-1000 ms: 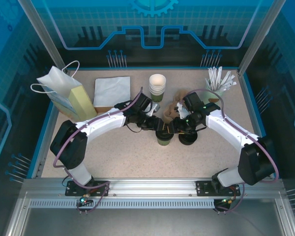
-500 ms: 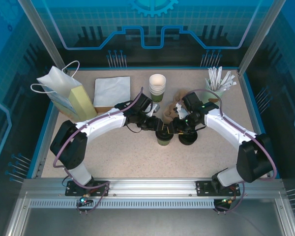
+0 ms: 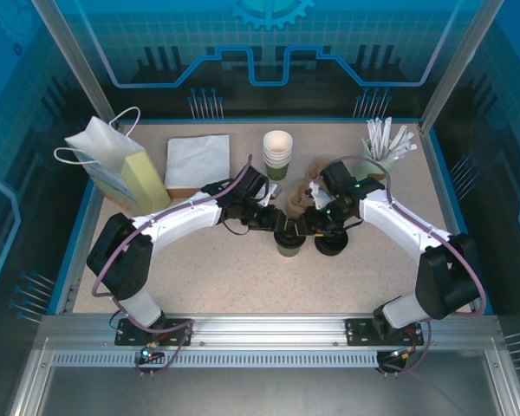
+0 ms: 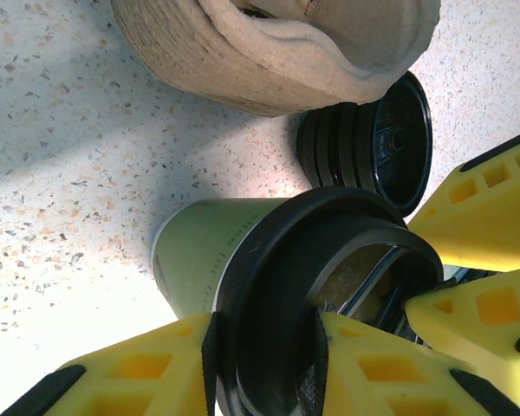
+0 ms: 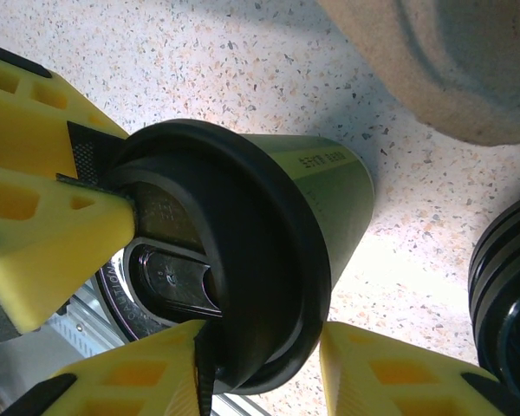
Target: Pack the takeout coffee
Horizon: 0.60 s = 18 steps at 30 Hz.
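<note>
takeout coffee (image 3: 288,242): upright at centre of table (image 3: 243,282), between the two arms, just in front of pulp tray (image 4: 277,61). Green body, black lid on.
paper bag (image 3: 113,163): far L, well apart from cup. Prob. the pack destination; cup not in it yet.
L gripper (image 4: 264,351): nearly closed, fingers flush on both sides of lid rim. Has the cup by its lid.
R gripper (image 5: 260,360): narrow opening, fingers astride same rim from opp. side. Can't tell if it presses or just brackets.
spare lids (image 3: 331,243): black stack just R of cup, near R fingers.
risk 1: hold is on lid, not body. A lift could pop lid off, so cup drops or spills.
risk 2: two claws on one rim. An uneven pull would tilt or tip the cup.
risk 3: R arm sweep could knock lid stack or tray.
</note>
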Tool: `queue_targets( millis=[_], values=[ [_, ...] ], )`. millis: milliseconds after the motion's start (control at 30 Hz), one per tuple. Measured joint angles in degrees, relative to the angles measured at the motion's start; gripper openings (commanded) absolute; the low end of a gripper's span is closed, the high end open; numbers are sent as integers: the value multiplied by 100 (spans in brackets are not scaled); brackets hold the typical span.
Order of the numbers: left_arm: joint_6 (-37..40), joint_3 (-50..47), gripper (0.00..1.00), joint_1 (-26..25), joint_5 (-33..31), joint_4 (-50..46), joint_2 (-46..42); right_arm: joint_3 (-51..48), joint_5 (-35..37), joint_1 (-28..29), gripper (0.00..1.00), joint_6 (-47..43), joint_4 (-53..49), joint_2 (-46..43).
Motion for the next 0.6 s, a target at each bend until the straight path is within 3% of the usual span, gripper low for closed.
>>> queue_targets(
  millis=[267, 600],
  values=[
    [-2, -28, 38, -9, -26, 63, -42, 22, -31, 0, 41, 2, 7, -2],
    [155, 776, 52, -52, -365, -879, 70, 59, -68, 0, 46, 4, 2, -2]
  ],
)
